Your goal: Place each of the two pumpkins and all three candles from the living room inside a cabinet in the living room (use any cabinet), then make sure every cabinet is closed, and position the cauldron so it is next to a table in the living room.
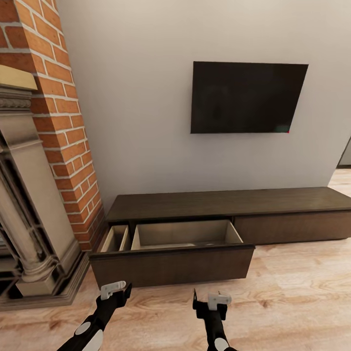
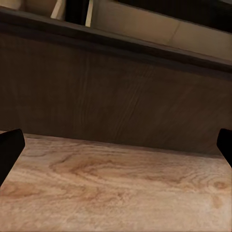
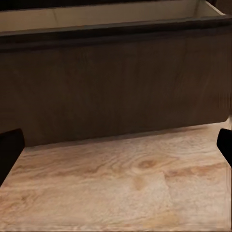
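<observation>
The cabinet (image 1: 224,200) is a long, low dark-brown unit against the wall. Its left drawer is pulled out over the floor, with the drawer front (image 1: 170,265) facing me and a pale interior (image 1: 185,234) in which I see nothing. My left gripper (image 1: 114,292) hovers open just short of the drawer front (image 2: 116,92), its dark fingertips (image 2: 9,152) spread wide. A little to its right, my right gripper (image 1: 210,300) is open too and faces the same panel (image 3: 116,82). Neither holds anything. The pumpkins, candles, cauldron and table are out of view.
A brick chimney (image 1: 58,122) and a carved stone fireplace surround (image 1: 29,219) stand close on the left. A black TV (image 1: 246,97) hangs above the cabinet. The cabinet's right panel (image 1: 292,226) is closed. Wood floor (image 1: 292,302) stretches to the right.
</observation>
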{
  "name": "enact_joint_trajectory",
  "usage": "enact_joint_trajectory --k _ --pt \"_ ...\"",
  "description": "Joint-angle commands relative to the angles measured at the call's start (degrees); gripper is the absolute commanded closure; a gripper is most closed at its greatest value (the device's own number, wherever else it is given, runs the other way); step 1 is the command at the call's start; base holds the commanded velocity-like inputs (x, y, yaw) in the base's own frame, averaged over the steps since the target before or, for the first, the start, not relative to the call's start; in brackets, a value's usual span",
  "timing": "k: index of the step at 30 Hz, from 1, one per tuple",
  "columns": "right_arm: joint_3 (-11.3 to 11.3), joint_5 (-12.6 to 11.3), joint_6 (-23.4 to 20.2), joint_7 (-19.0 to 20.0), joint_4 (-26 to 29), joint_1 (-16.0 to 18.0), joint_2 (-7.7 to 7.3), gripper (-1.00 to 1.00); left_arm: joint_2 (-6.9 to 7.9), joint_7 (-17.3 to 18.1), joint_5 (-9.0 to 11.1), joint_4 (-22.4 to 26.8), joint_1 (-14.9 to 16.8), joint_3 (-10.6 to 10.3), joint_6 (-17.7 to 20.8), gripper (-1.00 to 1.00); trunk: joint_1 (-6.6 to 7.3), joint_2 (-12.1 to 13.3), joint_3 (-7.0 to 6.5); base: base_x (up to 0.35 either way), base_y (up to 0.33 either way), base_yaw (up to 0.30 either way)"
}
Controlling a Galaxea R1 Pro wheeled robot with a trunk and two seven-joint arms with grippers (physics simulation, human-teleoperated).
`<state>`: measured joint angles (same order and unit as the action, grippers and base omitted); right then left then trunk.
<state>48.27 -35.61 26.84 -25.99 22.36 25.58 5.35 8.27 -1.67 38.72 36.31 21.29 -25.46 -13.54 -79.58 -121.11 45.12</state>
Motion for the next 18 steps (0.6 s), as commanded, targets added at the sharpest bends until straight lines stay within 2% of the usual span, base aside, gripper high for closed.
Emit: enact_joint_trajectory --k 1,6,11,14,18 --pt "0.5 -0.4 0.2 1.3 -1.7 0.1 0.06 -1.00 0.08 -0.2 0.6 0.0 0.1 -0.5 -0.3 -1.00 0.01 0.0 0.05 0.009 0.002 0.000" --pt "0.1 -1.1 0.2 9.5 -5.8 0.2 1.26 -1.00 0.08 -0.2 0.7 0.0 0.1 -1.1 -0.3 -1.00 0.01 0.0 0.05 0.003 0.001 0.000" --pt "0.0 -1.2 0.3 11.4 -6.6 0.3 1.64 -1.00 0.02 -0.2 0.7 -0.2 0.1 -3.3 -0.3 -1.00 0.01 0.0 0.05 0.000 0.000 0.000" --pt "0.0 -1.1 0.3 11.6 -6.4 0.5 1.72 -1.00 -0.05 -0.3 0.6 -1.1 0.1 -4.2 -0.3 -1.00 0.01 0.0 0.05 0.000 0.000 0.000" --pt "0.0 -1.2 0.4 11.6 -6.2 0.8 1.72 -1.00 -0.87 -0.2 0.4 -2.2 0.1 -4.7 -0.3 -1.00 0.01 0.0 0.05 0.000 0.000 0.000"
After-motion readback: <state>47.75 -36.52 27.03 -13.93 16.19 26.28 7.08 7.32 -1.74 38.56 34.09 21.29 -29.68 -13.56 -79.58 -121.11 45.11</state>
